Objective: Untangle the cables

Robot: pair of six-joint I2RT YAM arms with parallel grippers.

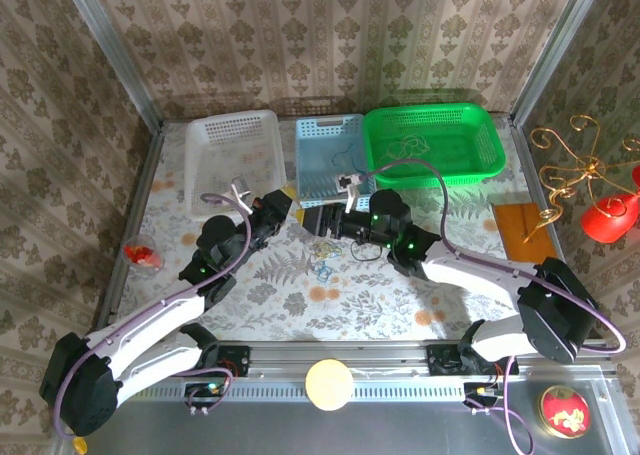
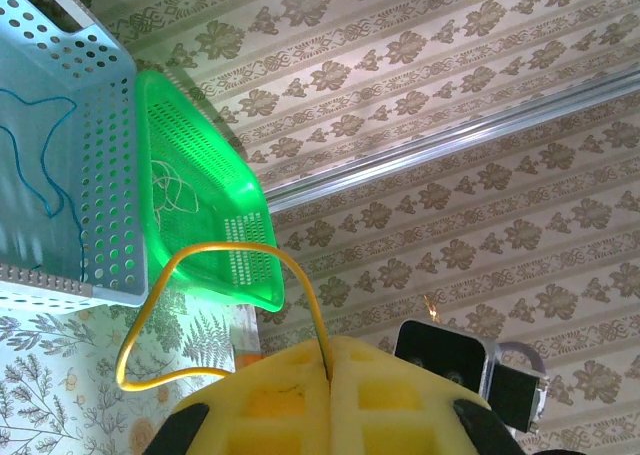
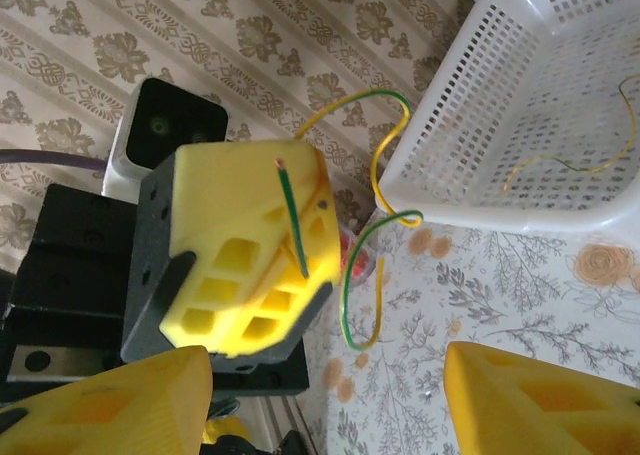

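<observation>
Holding my left gripper [image 2: 330,400] clenched on a yellow cable [image 2: 215,250] that loops at lower centre of its wrist view; my right gripper [image 3: 325,375] stands released, fingers apart along its frame's bottom edge.

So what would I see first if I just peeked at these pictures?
Probably the bright green basket at the far right of the table, beside a pale blue basket and a white basket. Next, the left gripper: its chunky yellow fingers are pinched shut on a thin yellow cable that curls up in a loop in the air in front of the baskets.
</observation>
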